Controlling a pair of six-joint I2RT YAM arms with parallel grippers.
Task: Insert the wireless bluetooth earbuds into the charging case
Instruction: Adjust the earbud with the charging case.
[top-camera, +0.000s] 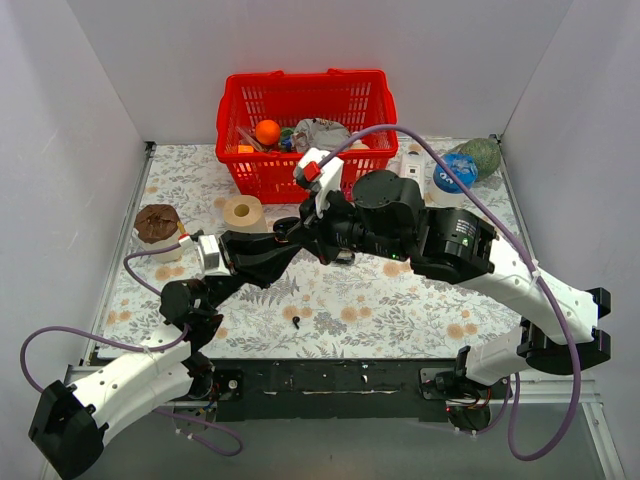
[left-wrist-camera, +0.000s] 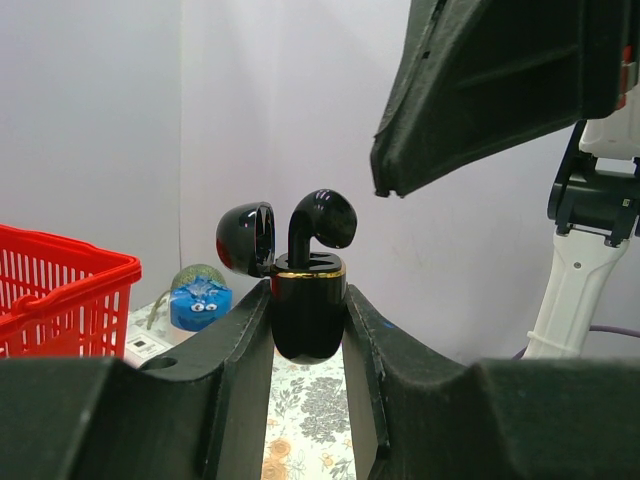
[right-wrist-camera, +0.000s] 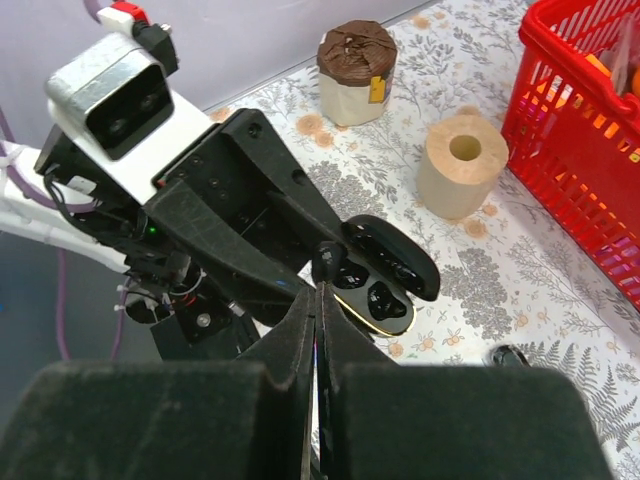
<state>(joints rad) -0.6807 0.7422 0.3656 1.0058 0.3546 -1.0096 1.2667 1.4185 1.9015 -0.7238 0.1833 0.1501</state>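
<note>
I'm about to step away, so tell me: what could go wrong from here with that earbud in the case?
The earbud stands tall in the charging case, apparently not fully seated; a push from the shut right gripper could tip it out. The left gripper pinches the case's rounded body, which might slip. The second earbud lies loose on the table and could get knocked.

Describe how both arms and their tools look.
Left arm and right arm: white links, black rounded joints, a lilac cable looping along each. Left tool and right tool: matte black, wedge-shaped fingers. Each wrist carries a white camera mount with a red tab; the left's camera is silvery-grey.
</note>
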